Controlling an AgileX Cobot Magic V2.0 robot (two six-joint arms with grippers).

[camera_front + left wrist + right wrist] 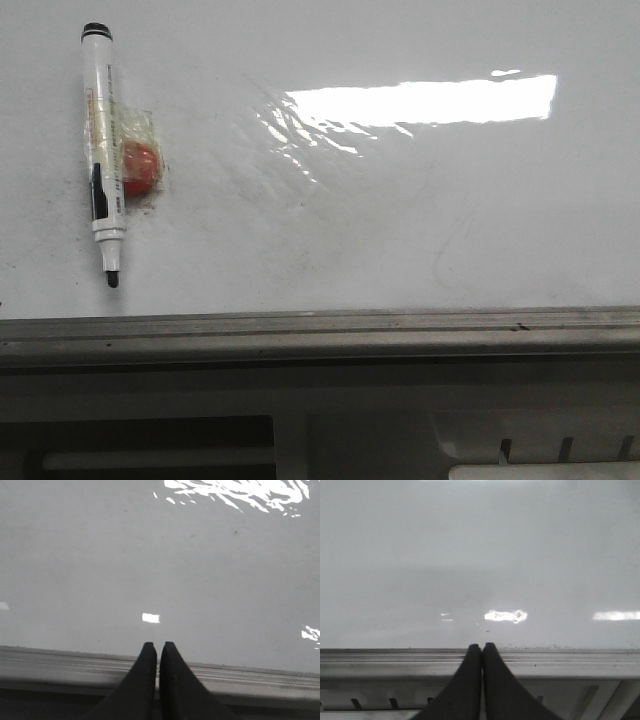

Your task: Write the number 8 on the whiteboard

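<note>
Nothing is being written yet: the whiteboard is lying bare of any drawn figure, showing only faint grey smudges and a bright patch of glare. The marker pen is resting on the board toward its left side, black tip pointing at the grey metal frame strip, its barrel lying over a taped-down red-orange object. Neither arm is showing in the front view. The left claw is hanging over the frame strip with its fingers nearly together and holding nothing; the right claw is sitting pressed together, also empty, over the same edge. By my reading, the task is at its very start. The next move calls for one claw opening, reaching the pen and grasping its barrel.
</note>
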